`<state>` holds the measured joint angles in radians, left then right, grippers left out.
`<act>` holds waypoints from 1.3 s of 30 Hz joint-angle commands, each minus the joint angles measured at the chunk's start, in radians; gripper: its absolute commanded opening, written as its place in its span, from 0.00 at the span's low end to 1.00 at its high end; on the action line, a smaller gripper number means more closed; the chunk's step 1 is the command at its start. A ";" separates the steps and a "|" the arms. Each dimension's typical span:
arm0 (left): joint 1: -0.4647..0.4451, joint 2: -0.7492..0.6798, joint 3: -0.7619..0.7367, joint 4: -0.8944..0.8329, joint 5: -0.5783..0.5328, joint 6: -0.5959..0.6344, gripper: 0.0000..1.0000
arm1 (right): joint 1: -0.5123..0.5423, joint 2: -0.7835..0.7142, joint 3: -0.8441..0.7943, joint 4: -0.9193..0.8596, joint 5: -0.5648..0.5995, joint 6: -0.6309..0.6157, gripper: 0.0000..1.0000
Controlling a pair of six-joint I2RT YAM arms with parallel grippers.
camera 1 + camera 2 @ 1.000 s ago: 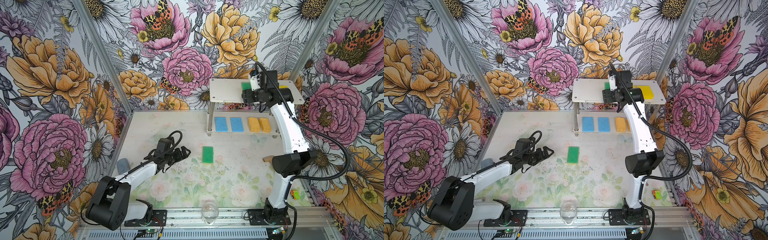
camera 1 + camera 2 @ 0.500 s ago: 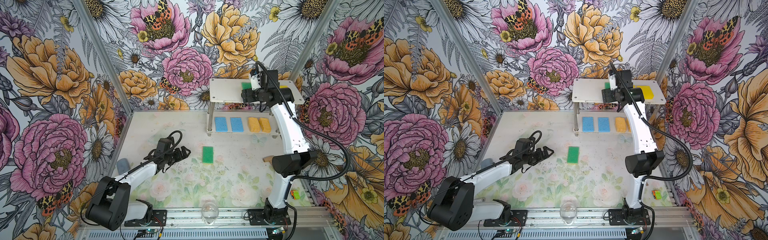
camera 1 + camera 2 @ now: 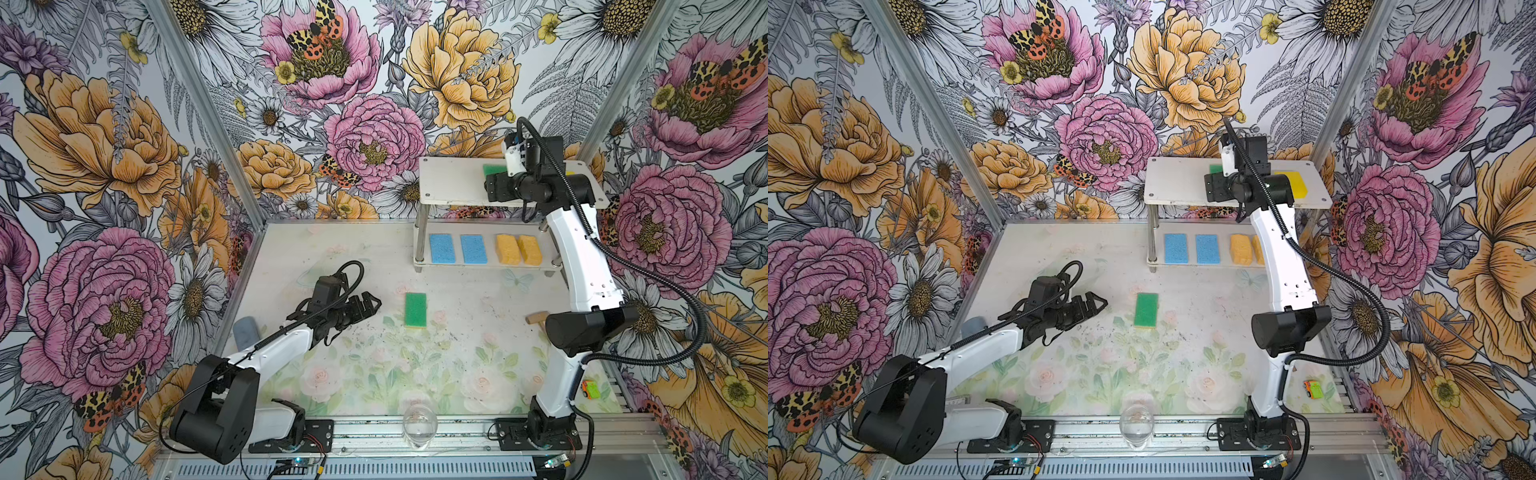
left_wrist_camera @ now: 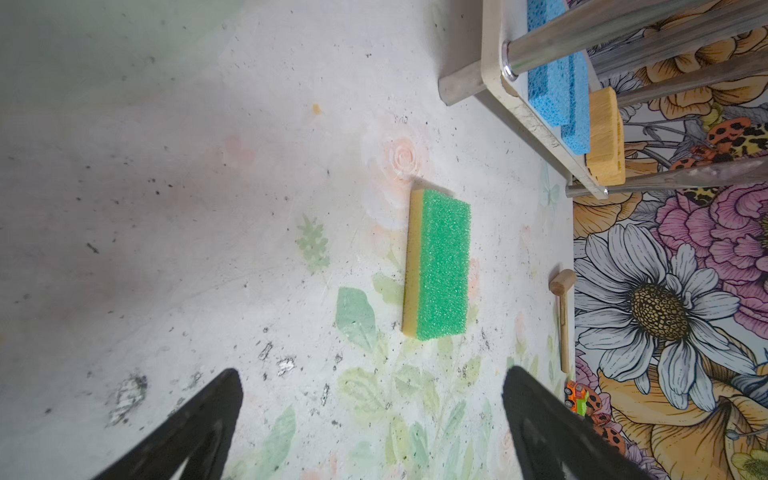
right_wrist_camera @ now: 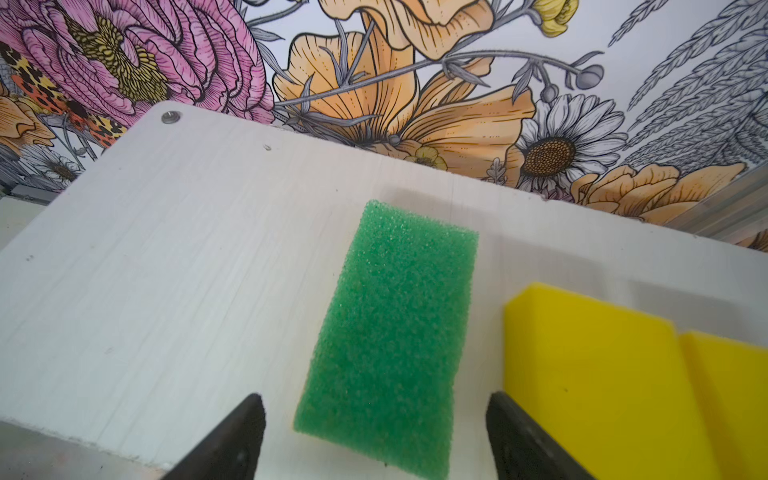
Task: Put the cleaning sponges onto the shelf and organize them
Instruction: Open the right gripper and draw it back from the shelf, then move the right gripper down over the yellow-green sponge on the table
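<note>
Up on the top board: right pincer [image 5: 374, 401] poised over the shelf [image 3: 453, 183], jaws spread wide, a gap showing on each side of the shelved green sponge [image 5: 395, 332]. Nothing gripped.
Its neighbours: the shelved green sponge lies flat, green face up, just beside the two bright yellow sponges [image 5: 590, 374]; bare board on its other side, room for a partner, I'd say.
Lower board: two blue sponges [image 3: 443, 248] side by side, then two orange sponges [image 3: 508, 249] touching, all lined up the same way.
Odd one out: loose green sponge [image 3: 415, 309] lying alone on the surface [image 3: 478, 345], in front of the shelf and well apart from it.
Down low: left pincer [image 3: 372, 302] well above the surface, jaws wide and empty, nose aimed at the loose green sponge. Near it, not touching.
Key relation: the loose green sponge sits straight ahead of the left pincer, toward the middle; its long axis runs front-to-back, toward the shelf, crosswise to that arm's line of reach.
Nearer arm: the left, clearly — the right is up at the shelf.
Score: seven on the shelf, one off.
Call: the grab likely wants the jaws across the short width — whether the wrist is turned for that, I cannot tell.
</note>
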<state>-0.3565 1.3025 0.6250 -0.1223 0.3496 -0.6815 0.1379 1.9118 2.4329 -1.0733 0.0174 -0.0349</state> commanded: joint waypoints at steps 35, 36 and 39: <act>-0.013 0.110 0.053 0.073 0.018 -0.004 0.99 | 0.174 -0.766 -1.003 0.121 -0.137 0.499 0.95; -0.013 0.112 0.053 0.073 0.015 -0.006 0.99 | 0.186 -0.769 -1.032 0.140 -0.137 0.513 0.95; -0.024 0.113 0.053 0.070 0.005 -0.009 0.99 | 0.215 -0.775 -1.111 0.186 -0.103 0.568 0.95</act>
<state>-0.3698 1.4120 0.6567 -0.0704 0.3710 -0.6819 0.3325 1.1614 1.3598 -0.9745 -0.1249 0.4541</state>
